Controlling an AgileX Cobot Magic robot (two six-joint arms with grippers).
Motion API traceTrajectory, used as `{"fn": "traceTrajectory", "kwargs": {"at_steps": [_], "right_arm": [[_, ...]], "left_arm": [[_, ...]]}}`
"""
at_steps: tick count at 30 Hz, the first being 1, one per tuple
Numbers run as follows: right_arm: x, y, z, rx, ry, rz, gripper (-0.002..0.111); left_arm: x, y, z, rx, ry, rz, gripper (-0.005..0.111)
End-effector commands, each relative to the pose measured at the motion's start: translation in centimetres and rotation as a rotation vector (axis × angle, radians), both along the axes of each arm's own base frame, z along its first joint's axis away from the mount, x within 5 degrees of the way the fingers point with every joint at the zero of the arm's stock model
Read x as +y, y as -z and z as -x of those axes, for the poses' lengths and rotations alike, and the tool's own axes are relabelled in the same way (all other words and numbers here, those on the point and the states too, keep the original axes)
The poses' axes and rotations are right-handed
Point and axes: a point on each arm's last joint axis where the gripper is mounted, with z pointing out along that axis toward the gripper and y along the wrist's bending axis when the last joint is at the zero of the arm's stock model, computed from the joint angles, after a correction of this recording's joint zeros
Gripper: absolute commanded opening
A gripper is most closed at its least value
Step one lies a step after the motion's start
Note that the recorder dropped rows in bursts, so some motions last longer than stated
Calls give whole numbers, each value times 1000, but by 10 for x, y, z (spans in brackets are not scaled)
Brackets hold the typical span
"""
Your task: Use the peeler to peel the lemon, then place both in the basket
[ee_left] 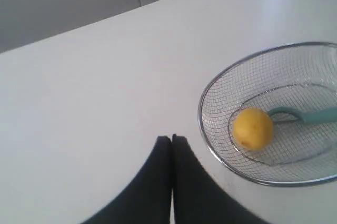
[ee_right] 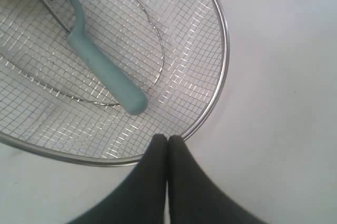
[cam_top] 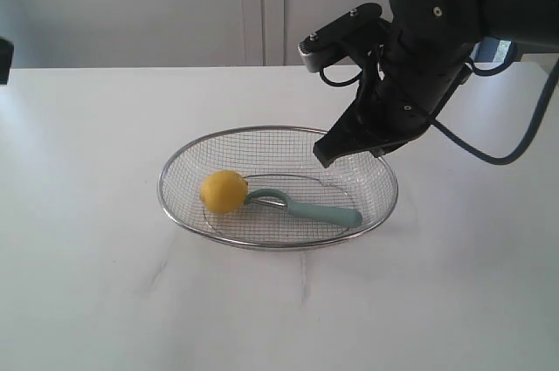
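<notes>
Lemon (cam_top: 224,191), peeler (cam_top: 314,209) in basket (cam_top: 161,188); right pincer (cam_top: 323,160) by rim

Bright, soft, even light
The white table (cam_top: 87,284) looks nearly washed out; the basket (cam_top: 279,247) casts only a faint shadow and its rim glints; the left wrist view is slightly soft, the right wrist view sharper

The lemon (cam_top: 224,191) is a plain bright yellow, the peeler (cam_top: 323,210) a flat teal-green, the basket (cam_top: 262,153) a silver wire mesh of small squares under a shiny rim, the table (cam_top: 87,284) white with faint grey streaks, and the left fingers (ee_left: 152,182) and right fingers (ee_right: 184,182) plain black.
</notes>
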Motion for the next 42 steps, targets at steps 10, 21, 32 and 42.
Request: {"fn": "traceTrajectory", "kwargs": {"at_steps": [10,21,32,42], "right_arm": [[-2,-2,2,-8,0,-5,0],[-2,-2,2,-8,0,-5,0],[1,-3,-1,-44,-11,-33,0],[1,-3,-1,-45,-12,-34,0]], "left_arm": [[53,146,98,-268,-341,284,1],[59,168,127,-464,-380,313,1],[59,169,127,-460,-378,303,1],[56,198,133,-208,-230,-83,1]]}}
